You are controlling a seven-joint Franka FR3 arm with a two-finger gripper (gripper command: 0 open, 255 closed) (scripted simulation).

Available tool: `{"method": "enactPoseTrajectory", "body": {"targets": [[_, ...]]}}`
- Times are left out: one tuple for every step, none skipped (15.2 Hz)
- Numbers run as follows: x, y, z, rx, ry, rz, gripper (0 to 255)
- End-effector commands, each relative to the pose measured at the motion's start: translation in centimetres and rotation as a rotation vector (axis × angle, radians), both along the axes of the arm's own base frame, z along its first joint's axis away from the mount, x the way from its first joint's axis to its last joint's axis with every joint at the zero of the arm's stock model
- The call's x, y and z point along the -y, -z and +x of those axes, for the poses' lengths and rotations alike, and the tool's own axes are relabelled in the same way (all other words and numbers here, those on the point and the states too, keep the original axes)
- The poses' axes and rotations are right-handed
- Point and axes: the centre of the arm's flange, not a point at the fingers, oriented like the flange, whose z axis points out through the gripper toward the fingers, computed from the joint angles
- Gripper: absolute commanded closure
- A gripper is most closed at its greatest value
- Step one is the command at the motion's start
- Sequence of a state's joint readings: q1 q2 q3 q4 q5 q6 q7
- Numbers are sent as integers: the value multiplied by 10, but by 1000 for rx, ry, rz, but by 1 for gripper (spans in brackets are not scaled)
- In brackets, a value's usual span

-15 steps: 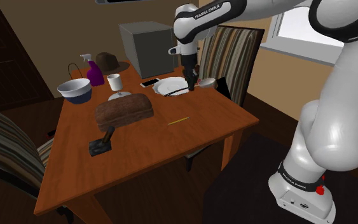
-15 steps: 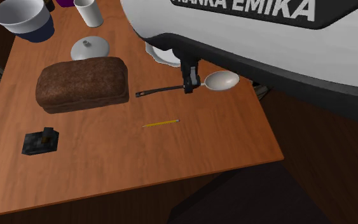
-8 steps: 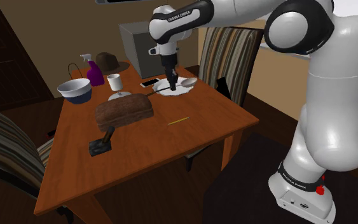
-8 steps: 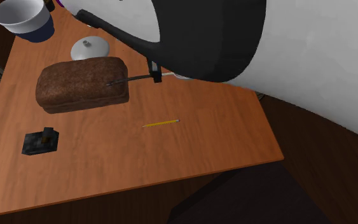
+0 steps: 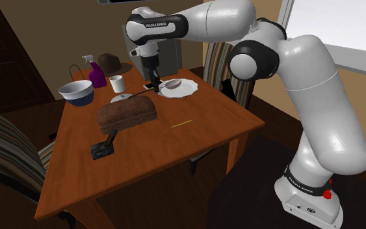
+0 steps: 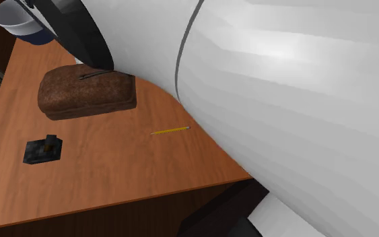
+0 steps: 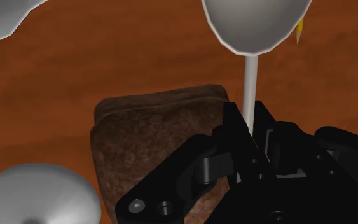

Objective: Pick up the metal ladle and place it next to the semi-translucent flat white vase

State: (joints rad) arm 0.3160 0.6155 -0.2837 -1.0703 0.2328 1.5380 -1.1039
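In the shoulder view we see the pincer (image 5: pixel 152 80) gripping the ladle (image 5: pixel 172 84) above the far side of the bench (image 5: pixel 194 133), between the white plate (image 5: pixel 188 89) and the flat white vase (image 5: pixel 121 98). In the second exterior view the ladle (image 6: pixel 91 75) overlies the brown loaf (image 6: pixel 87 93). In the wrist view the fingers (image 7: pixel 233 130) clasp its handle.

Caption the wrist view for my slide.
Gripper shut on the ladle, holding it above the loaf on the table.
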Motion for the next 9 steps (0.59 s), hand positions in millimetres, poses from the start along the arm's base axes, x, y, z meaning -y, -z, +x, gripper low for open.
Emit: {"method": "enactPoseTrajectory", "body": {"targets": [[-8,7,9,0,0,1,255],[-8,12,9,0,0,0,255],[-8,17,9,0,0,1,255],[-8,23,9,0,0,1,255],[-8,28,9,0,0,1,255],[-8,33,9,0,0,1,255],[-8,39,9,0,0,1,255],[-8,44,9,0,0,1,255],[-8,49,9,0,0,1,255]]}}
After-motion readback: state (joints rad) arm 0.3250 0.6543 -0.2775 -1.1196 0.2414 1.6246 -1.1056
